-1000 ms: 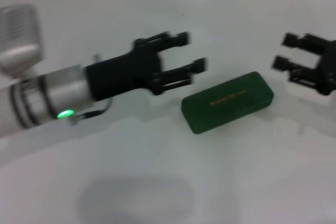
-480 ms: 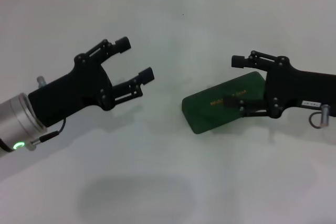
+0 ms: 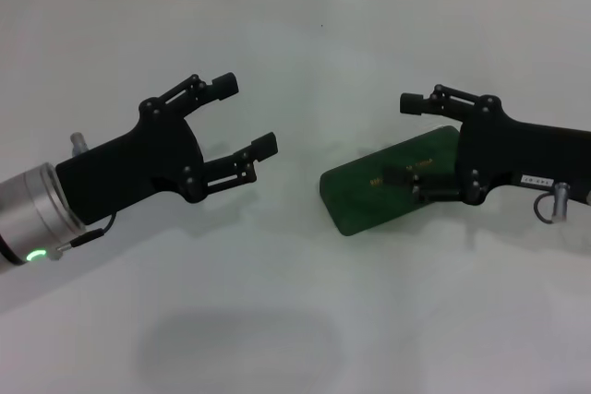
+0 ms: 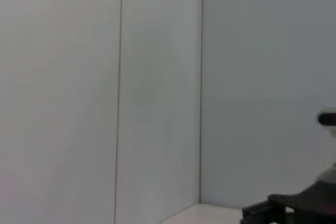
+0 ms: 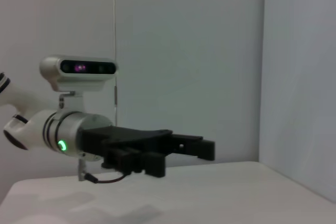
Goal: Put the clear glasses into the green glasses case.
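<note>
I see a dark green glasses case (image 3: 400,181) with gold lettering across its lid, lying on a plain white surface (image 3: 305,320). Both the left gripper (image 3: 247,114) and right gripper (image 3: 403,139) are matte black; my left arm's silver cuff (image 3: 32,214) shows a small green light

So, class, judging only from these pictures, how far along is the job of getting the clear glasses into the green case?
The green glasses case lies shut on the white table, and no clear glasses show anywhere. That fits glasses already shut inside, or glasses out of view. In hand: the right gripper is open above the case; the left gripper hovers open beside it, empty. What remains cannot be settled from here.
</note>
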